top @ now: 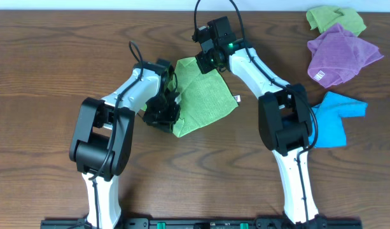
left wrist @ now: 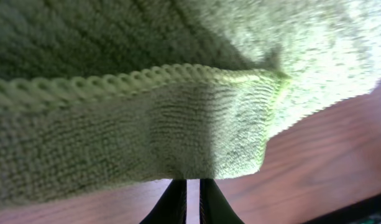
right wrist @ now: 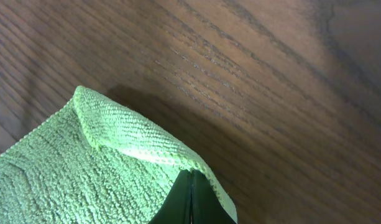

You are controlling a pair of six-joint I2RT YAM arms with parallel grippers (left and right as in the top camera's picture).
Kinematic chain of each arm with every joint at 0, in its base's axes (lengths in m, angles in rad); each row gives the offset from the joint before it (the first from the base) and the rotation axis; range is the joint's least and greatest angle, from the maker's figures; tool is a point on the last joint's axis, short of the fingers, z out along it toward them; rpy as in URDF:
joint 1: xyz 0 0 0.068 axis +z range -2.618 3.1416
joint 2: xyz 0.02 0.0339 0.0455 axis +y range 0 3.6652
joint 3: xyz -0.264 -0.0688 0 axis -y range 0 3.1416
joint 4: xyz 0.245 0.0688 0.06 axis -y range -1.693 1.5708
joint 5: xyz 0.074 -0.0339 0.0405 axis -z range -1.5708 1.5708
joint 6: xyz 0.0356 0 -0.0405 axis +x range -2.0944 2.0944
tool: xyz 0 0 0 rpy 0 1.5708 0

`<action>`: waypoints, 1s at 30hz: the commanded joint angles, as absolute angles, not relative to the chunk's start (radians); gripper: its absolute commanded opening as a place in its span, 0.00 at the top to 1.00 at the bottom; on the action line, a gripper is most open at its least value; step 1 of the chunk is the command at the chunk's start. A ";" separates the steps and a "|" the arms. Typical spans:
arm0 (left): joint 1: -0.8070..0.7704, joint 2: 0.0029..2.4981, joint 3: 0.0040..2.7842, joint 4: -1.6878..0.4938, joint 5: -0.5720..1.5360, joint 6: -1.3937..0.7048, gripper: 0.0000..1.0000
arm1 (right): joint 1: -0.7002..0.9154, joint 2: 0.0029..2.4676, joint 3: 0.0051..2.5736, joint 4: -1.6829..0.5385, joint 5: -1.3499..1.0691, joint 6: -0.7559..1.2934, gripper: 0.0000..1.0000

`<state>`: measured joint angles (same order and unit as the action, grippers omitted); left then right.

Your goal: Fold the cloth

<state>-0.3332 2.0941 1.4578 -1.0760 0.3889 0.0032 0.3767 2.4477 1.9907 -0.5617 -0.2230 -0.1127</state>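
The lime-green cloth [top: 206,95] lies partly lifted at the table's middle, its small white tag [top: 237,98] at the right edge. My left gripper [top: 171,109] is at the cloth's lower left edge. In the left wrist view its fingers [left wrist: 192,182] are nearly together, with their tips under the hanging cloth [left wrist: 178,124], pinching its edge. My right gripper [top: 203,62] is at the far right corner. In the right wrist view its fingers [right wrist: 190,177] are shut on that raised corner of the cloth [right wrist: 115,130].
A second green cloth [top: 334,19] lies at the far right, with a purple cloth [top: 341,54] in front of it. A blue cloth [top: 334,117] lies beside the right arm's elbow. The table is dark wood [top: 48,63].
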 commanded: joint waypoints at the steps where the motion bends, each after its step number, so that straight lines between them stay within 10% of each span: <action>1: -0.322 2.072 1.558 -1.090 0.463 0.001 0.90 | 0.379 2.480 2.000 -0.567 -0.213 -0.101 0.99; 10: -0.360 2.057 1.600 -0.997 0.397 0.034 0.72 | 0.379 2.480 2.000 -0.567 -0.214 -0.096 0.99; 30: -0.406 2.057 1.471 -0.845 0.226 0.033 0.72 | 0.372 2.480 2.000 -0.568 -0.218 -0.082 0.99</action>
<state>-0.4042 2.0747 1.4876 -0.8478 0.2565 0.0265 0.3763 2.4477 1.9907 -0.5648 -0.2192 -0.0944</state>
